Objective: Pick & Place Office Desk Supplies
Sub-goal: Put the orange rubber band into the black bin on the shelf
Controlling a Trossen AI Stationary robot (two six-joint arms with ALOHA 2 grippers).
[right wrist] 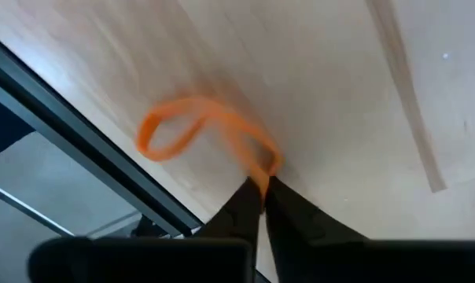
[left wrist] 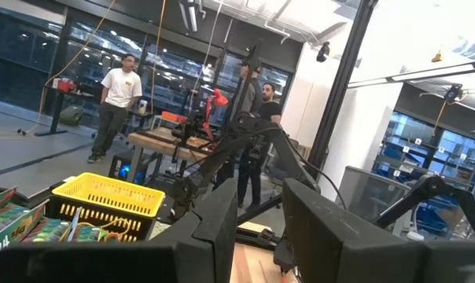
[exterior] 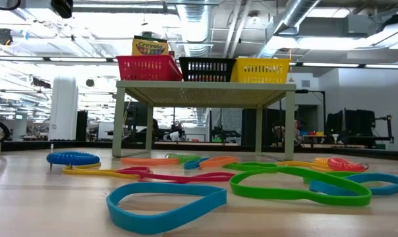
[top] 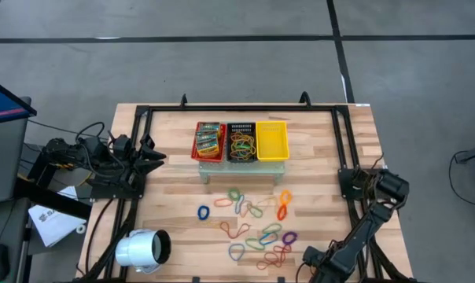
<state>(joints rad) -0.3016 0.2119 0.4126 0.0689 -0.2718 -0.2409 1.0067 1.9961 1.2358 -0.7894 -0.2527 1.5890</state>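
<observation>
Many coloured rubber-band loops (top: pixel 253 228) lie flat on the wooden table in front of the baskets; the low view shows a blue band (exterior: pixel 166 201) and a green band (exterior: pixel 298 181) up close. Printed packets (top: pixel 208 140) fill the red basket. My right gripper (top: pixel 310 258) is low at the table's near edge, right of the bands, and shut on an orange rubber band (right wrist: pixel 198 126). My left gripper (top: pixel 155 157) waits at the table's left side, its fingers (left wrist: pixel 222 228) a little apart and empty. The low view shows neither gripper. My right gripper pinches the orange rubber band by one end of its loop (right wrist: pixel 261 161), just at the fingertips (right wrist: pixel 249 200). The rest of the loop stretches away from the fingers over the wood near the black frame rail. I cannot tell whether its far end lies on the table.
A red basket (top: pixel 198 149), a black basket (top: pixel 241 127) holding bands and a yellow basket (top: pixel 271 141) stand in a row on a small raised stand (exterior: pixel 205 85) at the table's middle far side. A white cylinder (top: pixel 143 250) lies at the near left corner. People stand in the room beyond.
</observation>
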